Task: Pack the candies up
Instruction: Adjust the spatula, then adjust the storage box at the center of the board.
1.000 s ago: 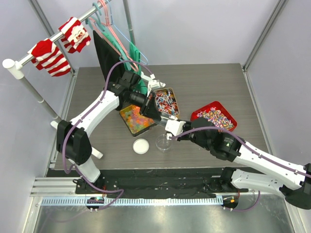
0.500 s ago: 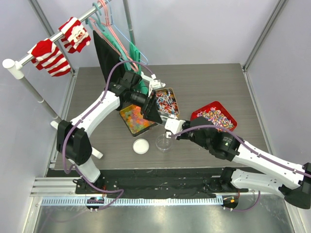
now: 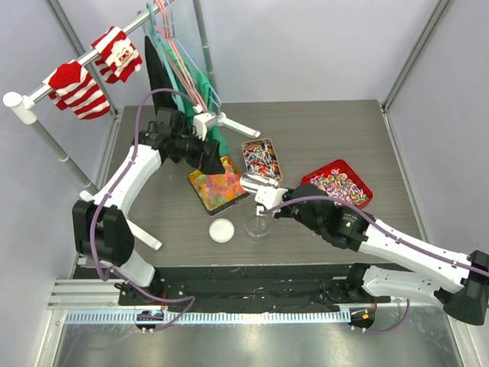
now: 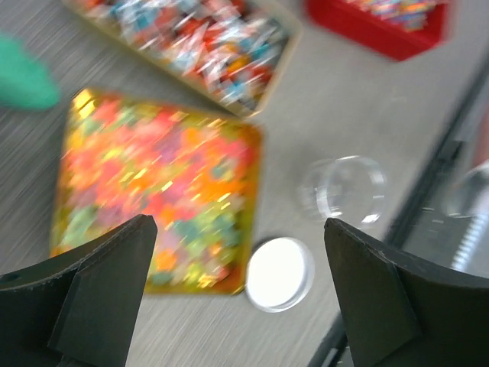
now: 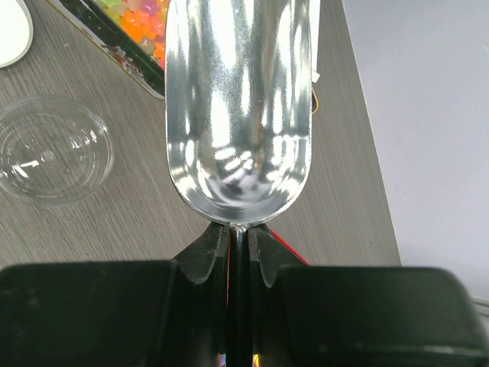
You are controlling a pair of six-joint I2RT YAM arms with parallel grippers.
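Well apart, left fingers (image 4: 99, 283) hang wide; right fingers (image 5: 202, 252) pinch scoop (image 5: 238, 107) near cup (image 5: 53, 149)

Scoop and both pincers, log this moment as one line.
left pincer: open, near gummies | right pincer: shut on scoop | scoop: empty, near clear cup

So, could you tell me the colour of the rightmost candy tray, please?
The tray is red, clearest in the top external view.
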